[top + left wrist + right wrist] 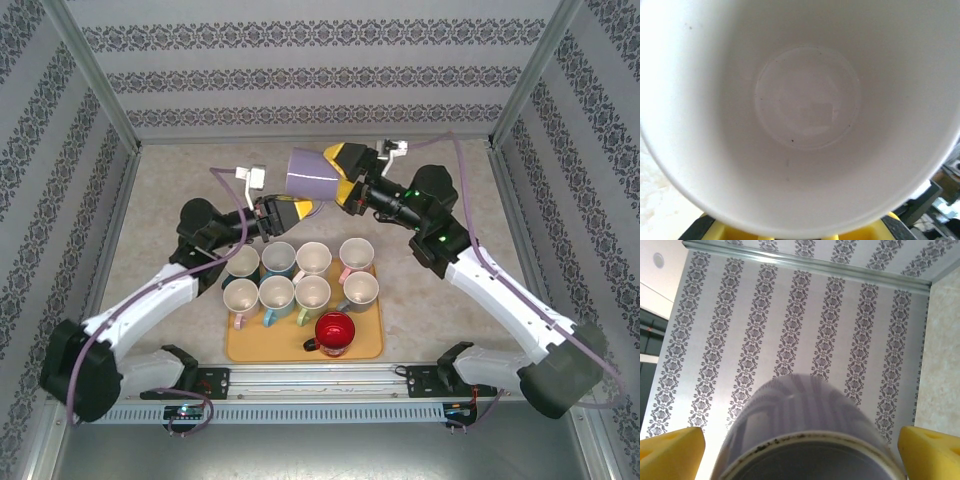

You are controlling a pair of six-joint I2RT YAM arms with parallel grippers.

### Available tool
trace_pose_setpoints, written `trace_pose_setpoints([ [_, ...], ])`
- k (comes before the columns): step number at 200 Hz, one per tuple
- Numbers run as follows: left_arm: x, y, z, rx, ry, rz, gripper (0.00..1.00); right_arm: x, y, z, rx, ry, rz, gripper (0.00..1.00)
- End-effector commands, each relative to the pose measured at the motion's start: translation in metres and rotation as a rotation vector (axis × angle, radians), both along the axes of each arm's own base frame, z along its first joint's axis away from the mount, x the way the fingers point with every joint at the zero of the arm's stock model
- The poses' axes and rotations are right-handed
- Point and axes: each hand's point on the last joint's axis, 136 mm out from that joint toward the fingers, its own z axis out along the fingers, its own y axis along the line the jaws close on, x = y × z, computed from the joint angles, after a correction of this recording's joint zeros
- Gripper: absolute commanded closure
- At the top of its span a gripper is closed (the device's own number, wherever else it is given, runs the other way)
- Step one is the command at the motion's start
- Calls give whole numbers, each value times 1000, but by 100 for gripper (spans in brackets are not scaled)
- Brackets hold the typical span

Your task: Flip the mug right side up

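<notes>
— How do we find the arms?
— Both reach up and inward over the table (pixel 180 190), so their grippers come together beyond the far side of the tray (pixel 240 352). The right gripper (pixel 341 175) points left with its yellow fingers (pixel 671 452) spread wide. It has no hold of the lavender mug (pixel 312 170) between them, lifted clear of the table.
— And the left?
— The left gripper (pixel 305 209) sits just below the mug, closed on its handle. Through its wrist camera we look straight into the white inside, down to the round bottom.
— Is it open or closed?
— Closed. From above, its yellow fingers read as one wedge. In its own view the mug's rim covers all but a strip of yellow along the bottom edge.
— How does the mug lie?
— It is tilted, roughly on its side, with its mouth toward the left gripper. The left gripper has the handle. In the right wrist view the near end is blurred and cut off at the bottom edge. Behind it stands the patterned wall (pixel 790 315).
— And on the tray?
— Eight cups (pixel 313 257) stand mouth-up in two rows, with a red mug (pixel 335 332) nearer the arm bases.
</notes>
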Motion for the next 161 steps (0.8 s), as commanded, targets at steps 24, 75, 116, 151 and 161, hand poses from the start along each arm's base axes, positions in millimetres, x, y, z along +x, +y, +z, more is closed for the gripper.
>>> trace_pose_setpoints([
  [24, -44, 31, 8, 311, -163, 187, 98, 11, -58, -17, -215, -67, -194, 2],
  [75, -102, 64, -67, 695, -52, 224, 100, 16, -115, -49, -660, -121, -404, 2],
  [116, -137, 91, -123, 890, 80, 192, 100, 17, -116, -52, -709, -153, -390, 2],
  [151, -157, 94, -159, 1037, 153, 142, 100, 20, -109, -63, -697, -131, -357, 2],
  [161, -162, 94, -170, 1085, 157, 126, 100, 20, -108, -65, -699, -130, -352, 2],
])
